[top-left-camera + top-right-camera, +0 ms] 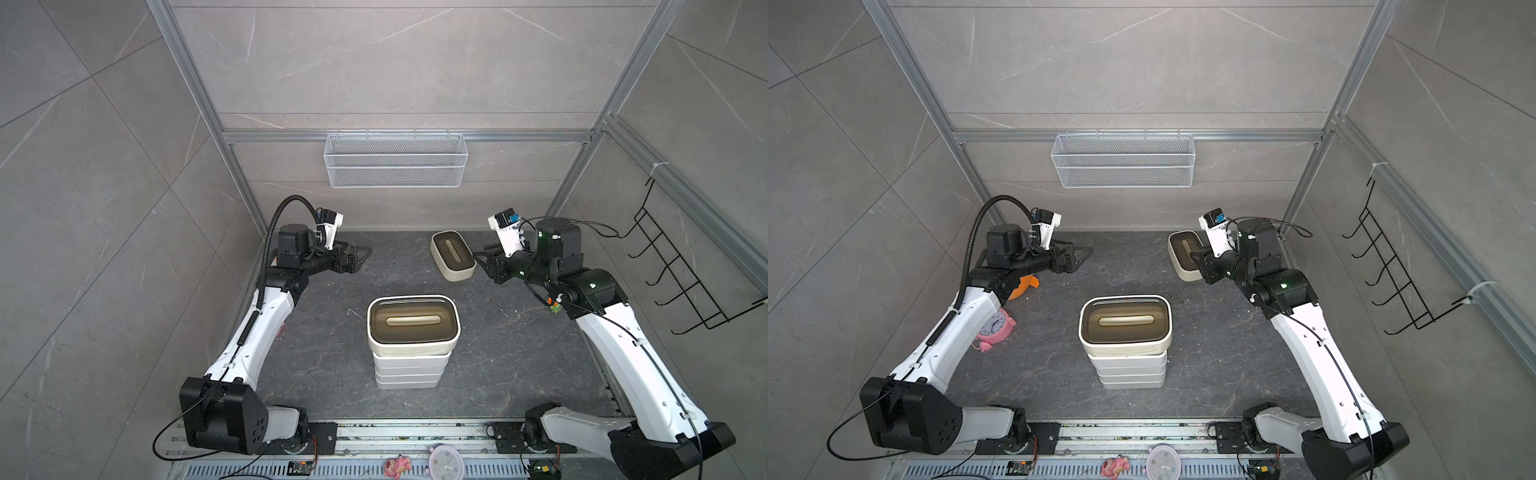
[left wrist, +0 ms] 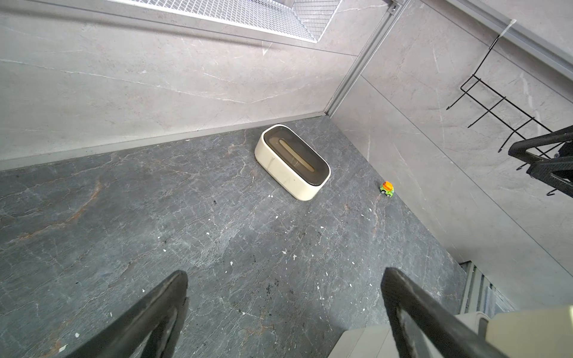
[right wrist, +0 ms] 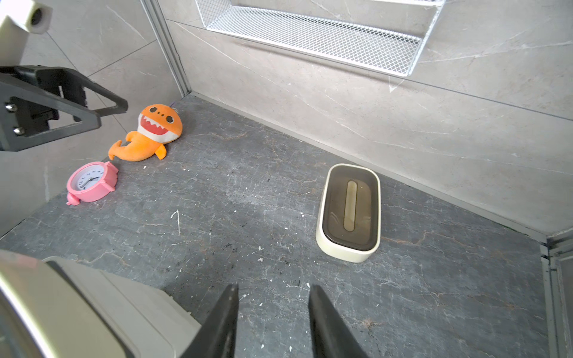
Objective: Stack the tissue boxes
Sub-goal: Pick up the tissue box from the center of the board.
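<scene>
A stack of tissue boxes [image 1: 409, 372] stands mid-table, white ones below and a rounded cream box with a dark-brown slotted lid [image 1: 413, 322] on top; both top views show it. A second cream box with a brown lid [image 1: 453, 255] [image 3: 348, 212] [image 2: 293, 161] lies alone on the table near the back wall. My right gripper [image 1: 478, 253] [image 3: 274, 288] hovers high above the table, its fingers part-way apart with nothing between them. My left gripper [image 1: 361, 253] [image 2: 283, 276] hangs wide open and empty over the back left of the table.
A white wire mesh basket [image 1: 395, 160] hangs on the back wall and a black wire rack [image 1: 681, 270] on the right wall. An orange shark plush [image 3: 148, 133] and a pink clock [image 1: 994, 326] lie at the left, a small toy car [image 2: 387, 189] at the right.
</scene>
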Tool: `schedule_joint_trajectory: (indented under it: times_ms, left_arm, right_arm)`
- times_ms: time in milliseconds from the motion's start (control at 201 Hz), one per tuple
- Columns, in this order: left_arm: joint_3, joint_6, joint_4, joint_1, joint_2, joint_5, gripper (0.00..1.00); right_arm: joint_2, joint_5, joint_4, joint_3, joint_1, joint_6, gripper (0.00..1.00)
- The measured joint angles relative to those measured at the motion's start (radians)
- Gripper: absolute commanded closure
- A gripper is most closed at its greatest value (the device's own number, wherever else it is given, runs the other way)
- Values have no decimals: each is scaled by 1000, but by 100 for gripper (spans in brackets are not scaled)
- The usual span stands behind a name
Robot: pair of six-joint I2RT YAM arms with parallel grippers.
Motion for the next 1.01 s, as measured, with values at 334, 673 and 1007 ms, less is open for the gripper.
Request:
schedule_joint_trajectory:
  times_ms: [334, 673, 1007]
  left_arm:
    - [0, 23, 0, -33, -33, -2, 0]
    - [-13, 42, -3, -40, -35, -13, 0]
    - [-27, 62, -3, -43, -35, -32, 0]
  right_arm:
    - [-31, -6, -34, 0, 2, -19, 61]
    - [-32, -14, -56, 0, 5, -31, 61]
    - [-53, -23, -64, 6, 5, -42, 61]
